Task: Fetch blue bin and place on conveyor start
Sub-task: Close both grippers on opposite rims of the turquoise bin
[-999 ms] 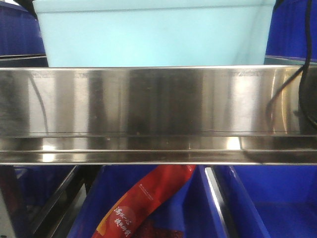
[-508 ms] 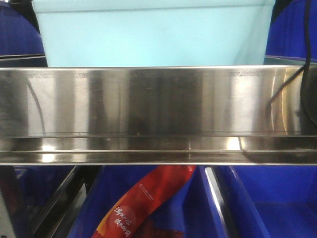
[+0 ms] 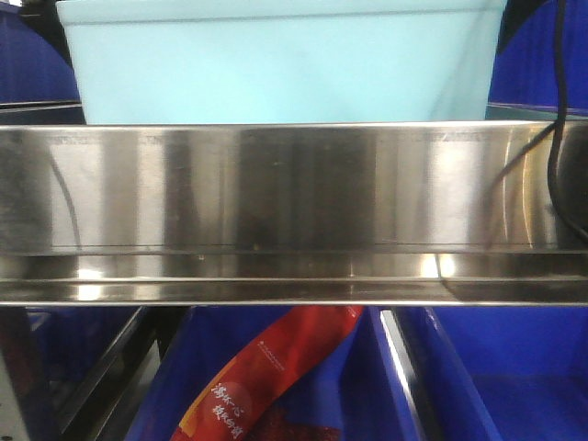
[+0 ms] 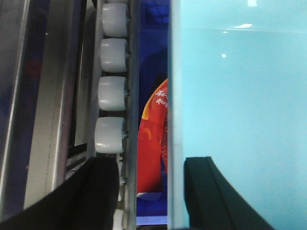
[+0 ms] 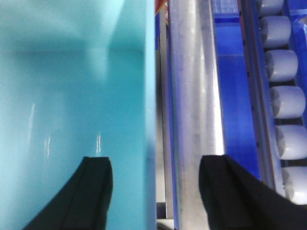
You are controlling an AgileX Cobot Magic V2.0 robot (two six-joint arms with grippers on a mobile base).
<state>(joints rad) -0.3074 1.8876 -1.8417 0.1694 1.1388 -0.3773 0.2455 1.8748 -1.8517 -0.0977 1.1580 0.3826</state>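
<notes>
Blue bin (image 3: 276, 69) behind stainless-steel shelf (image 3: 276, 184)

Shiny steel shelf (image 3: 294, 211) across front; dark-blue bins (image 3: 514, 367) below; grey rollers (image 4: 111, 91) alongside

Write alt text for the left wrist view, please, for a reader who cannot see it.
The open left gripper straddles the side wall of a light blue bin, one black finger on each side. A column of white rollers runs on the left, with a red packet showing between.

Low in the left wrist view: left gripper (image 4: 151, 165), jaws spread wide. Low in the right wrist view: right gripper (image 5: 154, 160), jaws equally parted.
</notes>
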